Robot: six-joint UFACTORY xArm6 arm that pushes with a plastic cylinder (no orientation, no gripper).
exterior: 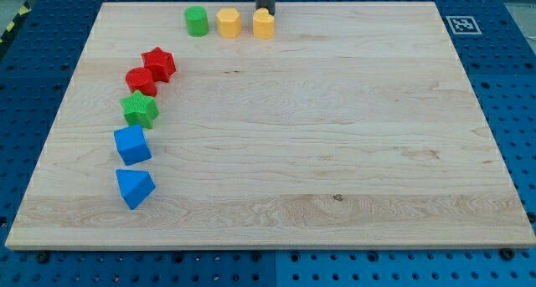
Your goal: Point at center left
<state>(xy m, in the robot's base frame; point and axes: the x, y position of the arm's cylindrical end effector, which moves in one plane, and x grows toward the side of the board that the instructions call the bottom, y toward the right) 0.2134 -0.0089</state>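
Observation:
My tip (265,13) is at the view's top, just behind the yellow heart-like block (264,24), touching or almost touching it. To its left stand a yellow hexagon block (228,23) and a green cylinder (197,21) in a row. At the view's left a curved line of blocks runs downward: a red star (158,64), a red cylinder-like block (141,80), a green star (139,109), a blue cube (132,144) and a blue triangular block (134,187). The tip is far from this line.
The wooden board (335,136) lies on a blue perforated table (519,86). A black and white marker tag (461,24) sits at the board's top right corner.

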